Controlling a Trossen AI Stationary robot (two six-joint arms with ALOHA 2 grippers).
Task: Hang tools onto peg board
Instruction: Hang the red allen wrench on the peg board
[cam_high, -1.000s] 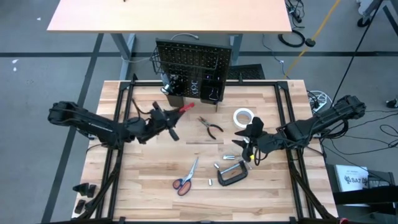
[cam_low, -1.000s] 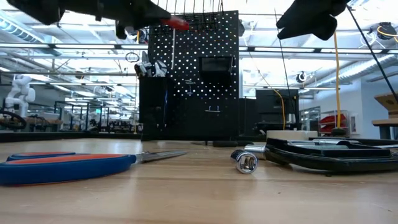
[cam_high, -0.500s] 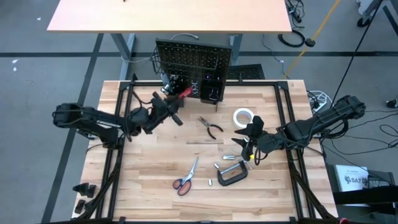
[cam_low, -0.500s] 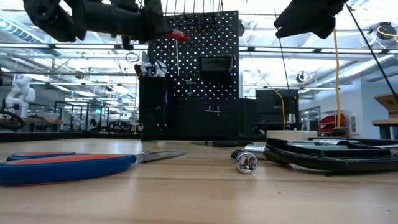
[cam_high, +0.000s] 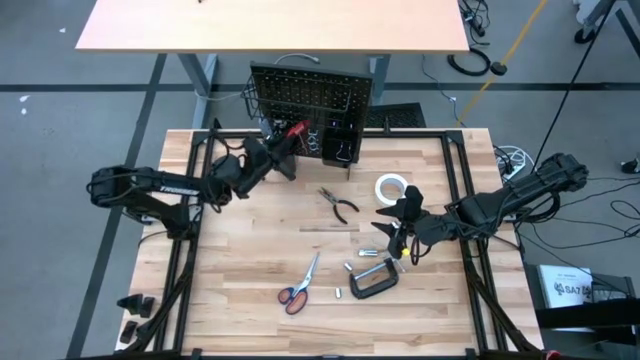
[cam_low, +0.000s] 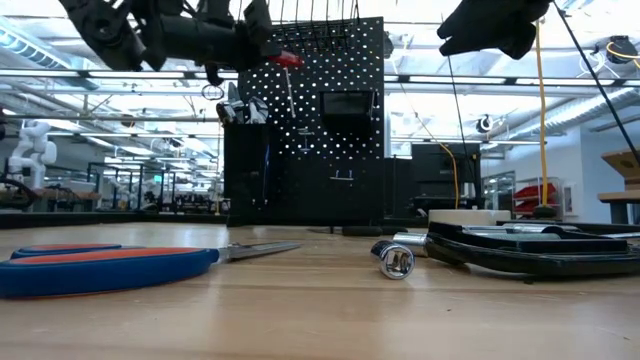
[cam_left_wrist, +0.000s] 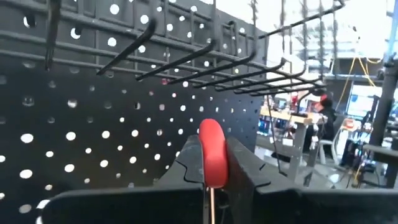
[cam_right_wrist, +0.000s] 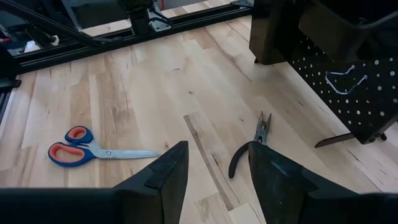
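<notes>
The left end effector (cam_high: 283, 152) is raised just in front of the peg board (cam_high: 311, 95), its fingers pinching the red screwdriver (cam_high: 296, 130) by the handle. In the left wrist view the rounded red handle (cam_left_wrist: 212, 152) sits clamped between the two dark fingers (cam_left_wrist: 188, 163), with the perforated face of the peg board (cam_left_wrist: 93, 124) and its row of protruding hooks (cam_left_wrist: 205, 59) close ahead. In the low view the screwdriver (cam_low: 287, 60) hangs shaft-down in front of the upper part of the peg board (cam_low: 330, 120), held by the left end effector (cam_low: 255, 35).

The right end effector (cam_high: 398, 235) hovers above the wooden surface (cam_high: 250, 250), well in front of the peg board and toward its right side. Its fingers (cam_right_wrist: 165, 174) are spread apart with nothing between them.

The remaining tools lie on the surface in front of the peg board. The dark-handled pliers (cam_high: 339, 203) are nearest to it, a little in front of its bins (cam_high: 338, 148). The white tape roll (cam_high: 391, 186) lies to the right of the pliers, just beside the right end effector. Farther from the peg board are the black C-clamp (cam_high: 373, 282) and the orange-handled scissors (cam_high: 299, 285), the scissors to the left of the clamp. In the right wrist view the scissors (cam_right_wrist: 93, 146) and pliers (cam_right_wrist: 252, 146) lie flat and well apart on the surface.
</notes>
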